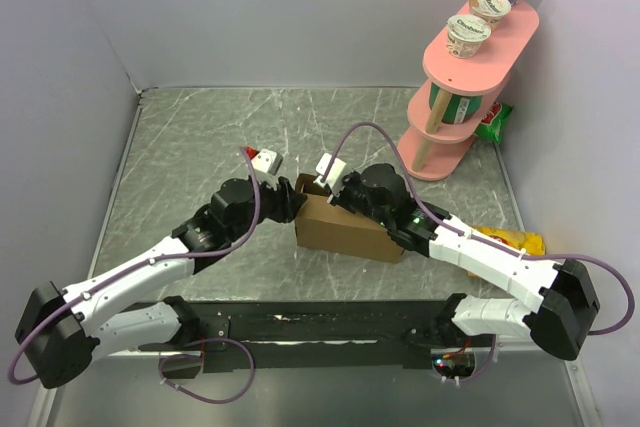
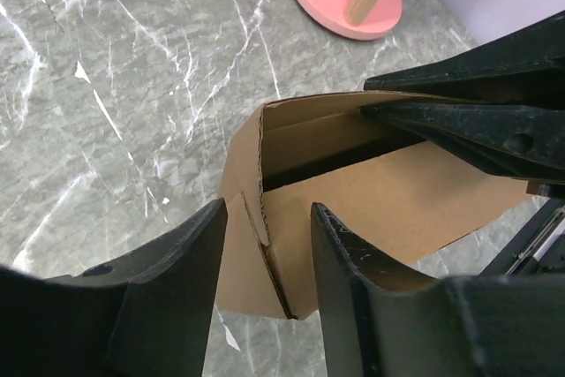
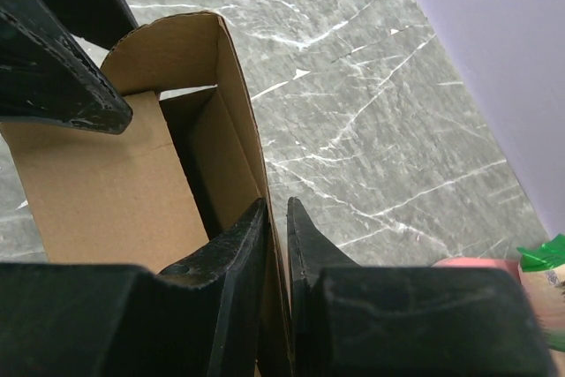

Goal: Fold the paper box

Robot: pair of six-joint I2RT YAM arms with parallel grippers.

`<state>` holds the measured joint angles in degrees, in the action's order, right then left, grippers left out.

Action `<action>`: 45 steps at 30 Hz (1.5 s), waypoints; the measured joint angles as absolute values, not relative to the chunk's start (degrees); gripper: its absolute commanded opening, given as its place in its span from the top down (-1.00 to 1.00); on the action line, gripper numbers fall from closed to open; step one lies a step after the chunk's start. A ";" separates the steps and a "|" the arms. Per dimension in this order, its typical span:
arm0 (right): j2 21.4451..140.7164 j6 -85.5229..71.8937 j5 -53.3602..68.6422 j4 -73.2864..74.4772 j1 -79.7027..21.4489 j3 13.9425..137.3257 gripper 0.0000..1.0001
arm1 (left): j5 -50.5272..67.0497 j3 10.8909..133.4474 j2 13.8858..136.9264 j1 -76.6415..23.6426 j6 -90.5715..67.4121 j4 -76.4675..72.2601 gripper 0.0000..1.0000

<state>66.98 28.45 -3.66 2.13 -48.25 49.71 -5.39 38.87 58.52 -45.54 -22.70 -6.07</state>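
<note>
The paper box (image 1: pixel 345 230) is held up above the marble table (image 1: pixel 200 137) between two arms, which are hiding its far end. The right gripper (image 3: pixel 275 211) is pinching one box wall. The left gripper (image 2: pixel 269 218) is straddling a corner with jaws apart, seemingly not squeezing. Three cups (image 1: pixel 468 35) are topping the pink shelf (image 1: pixel 440 162), and their labels are too small to read.
</note>
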 measured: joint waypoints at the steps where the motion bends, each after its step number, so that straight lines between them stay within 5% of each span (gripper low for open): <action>1: 66.98 28.45 -3.68 2.13 -48.25 49.71 0.60 | -5.21 39.20 58.81 -45.50 -22.52 -5.74 0.09; 9: 66.98 28.47 -4.08 2.15 -48.40 49.71 0.59 | -4.80 42.98 61.93 -45.45 -20.58 -4.82 0.24; 21: 67.42 28.88 -6.02 1.80 -48.47 49.71 0.60 | -6.13 45.98 65.21 -44.82 -17.61 -3.14 0.98; 45: 66.72 29.71 -14.61 -3.38 -52.64 46.17 0.67 | -30.72 41.30 66.63 -57.21 -15.84 -12.75 0.98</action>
<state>66.72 29.71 -14.61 -3.38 -52.64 46.17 -30.72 41.30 66.63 -57.21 -15.84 -12.75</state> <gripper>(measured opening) 0.175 0.029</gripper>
